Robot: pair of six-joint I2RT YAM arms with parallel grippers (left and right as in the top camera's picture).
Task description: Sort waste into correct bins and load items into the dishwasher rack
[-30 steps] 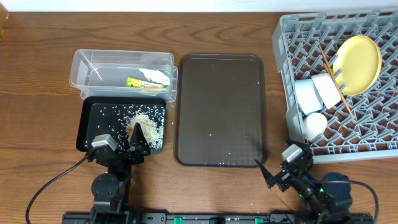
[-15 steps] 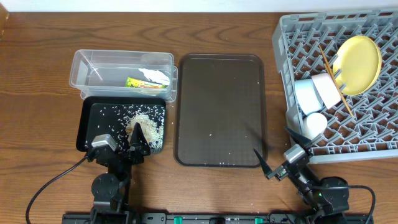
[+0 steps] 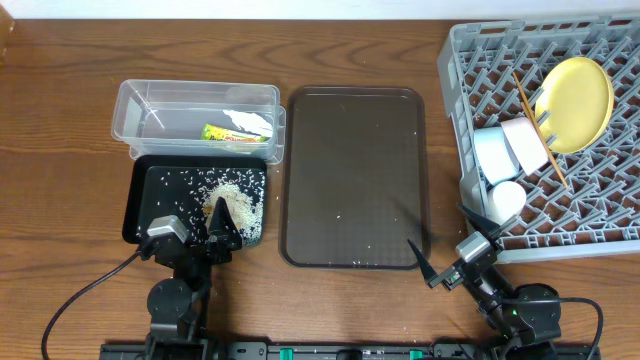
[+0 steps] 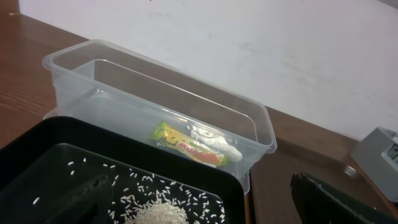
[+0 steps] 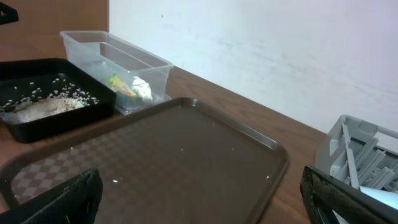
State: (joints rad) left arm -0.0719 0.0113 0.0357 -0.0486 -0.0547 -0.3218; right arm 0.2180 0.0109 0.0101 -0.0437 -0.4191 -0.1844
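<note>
Upper left: I am seeing the clear tub point(image 3: 197, 100) holding the wrapper point(image 3: 236, 131). Just below it, the black tray point(image 3: 140, 205) is carrying the rice grains point(image 3: 235, 195). The left gripper point(image 3: 220, 228) is hovering over that tray's lower middle, fingers apart, empty. The brown tray point(image 3: 355, 150) is lying at centre. The right gripper point(image 3: 440, 245) is sitting at lower right, fingers spread wide, empty. At far right the rack point(image 3: 470, 60) is holding the plate point(image 3: 578, 100) and chopsticks point(image 3: 528, 100)

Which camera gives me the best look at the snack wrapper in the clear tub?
Left wrist: the wrapper is close, seen through the tub wall. Overhead shows it small from above; right wrist, small and distant.
</note>
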